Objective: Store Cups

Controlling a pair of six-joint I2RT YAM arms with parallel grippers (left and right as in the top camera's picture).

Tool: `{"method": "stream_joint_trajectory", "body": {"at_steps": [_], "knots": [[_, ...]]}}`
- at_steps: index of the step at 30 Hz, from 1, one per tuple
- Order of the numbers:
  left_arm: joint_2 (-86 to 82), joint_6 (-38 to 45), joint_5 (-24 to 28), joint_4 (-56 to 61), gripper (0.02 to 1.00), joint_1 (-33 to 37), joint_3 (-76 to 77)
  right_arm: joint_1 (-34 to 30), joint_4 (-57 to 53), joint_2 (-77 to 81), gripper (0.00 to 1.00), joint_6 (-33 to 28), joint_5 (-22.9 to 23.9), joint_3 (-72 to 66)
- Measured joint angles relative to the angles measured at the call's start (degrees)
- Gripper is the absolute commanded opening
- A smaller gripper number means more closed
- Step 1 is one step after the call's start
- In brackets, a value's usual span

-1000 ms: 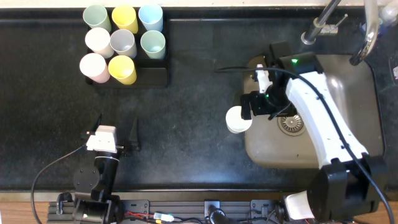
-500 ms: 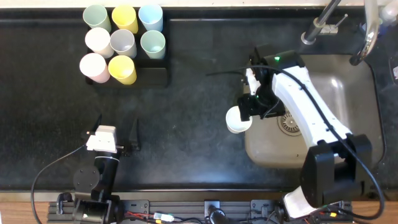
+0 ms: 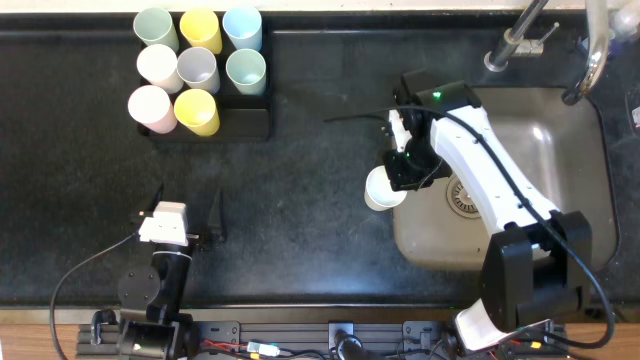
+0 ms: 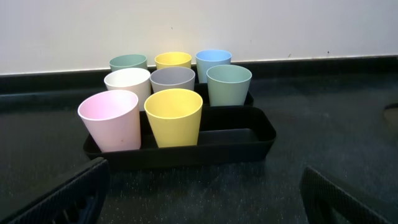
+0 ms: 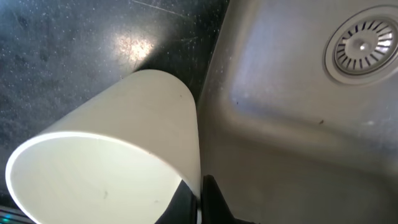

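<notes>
Right gripper point(image 3: 400, 172) is holding a white cup point(image 3: 381, 189) at the sink's point(image 3: 560, 125) edge.
Jaws are pinching its wall, likely for carrying to the tray point(image 3: 250, 125).

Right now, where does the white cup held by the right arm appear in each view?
Top view: white cup at the left rim of the sink, right of centre.
Left wrist view: not in it; that camera faces the tray.
Right wrist view: white cup close up, over the sink rim, mouth toward the camera.
Shared landmark: the drain.
</notes>
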Motion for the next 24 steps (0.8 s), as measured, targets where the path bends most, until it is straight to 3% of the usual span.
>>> {"method": "stream_joint_trajectory", "body": {"at_steps": [10,24], "knots": [[0.00,0.02,0.00,0.00,0.998,0.00,0.00,1.75,-0.17,-0.26,0.042,0.04,-2.43,5.70],[0.00,0.00,0.00,0.00,1.000,0.00,0.00,14.62,2.73,4.79,0.040,6.75,-5.90,46.56]]}}
